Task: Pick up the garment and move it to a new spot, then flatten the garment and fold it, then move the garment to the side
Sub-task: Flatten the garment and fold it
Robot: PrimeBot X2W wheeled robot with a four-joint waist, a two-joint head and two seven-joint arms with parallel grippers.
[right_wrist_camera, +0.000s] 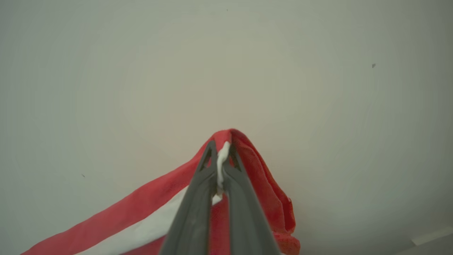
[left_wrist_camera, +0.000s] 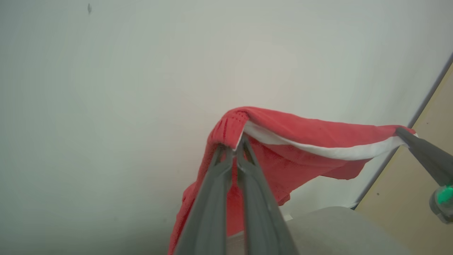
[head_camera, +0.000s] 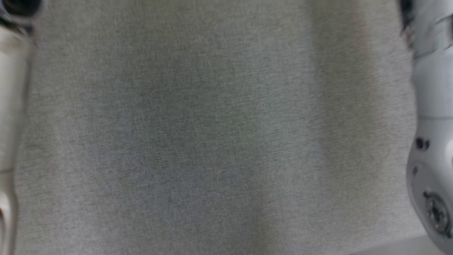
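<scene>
Garment [left_wrist_camera: 300, 131] first: the red cloth with its white band hung in the air in front of a pale wall [left_wrist_camera: 106, 88], held up between our two arms and lifted off the grey tabletop [head_camera: 212, 124]. Our left pincer [left_wrist_camera: 235, 148] was clamped narrow on a ribbed corner of the banded edge. Our right pincer [right_wrist_camera: 221, 156] was pinched tight on the far end, with the white band caught between its fingers. We judged that we held it by two points on one edge so the band stretched nearly taut and the rest dropped freely below. That would let us carry it to a new spot and lay it down flat rather than bunched.
</scene>
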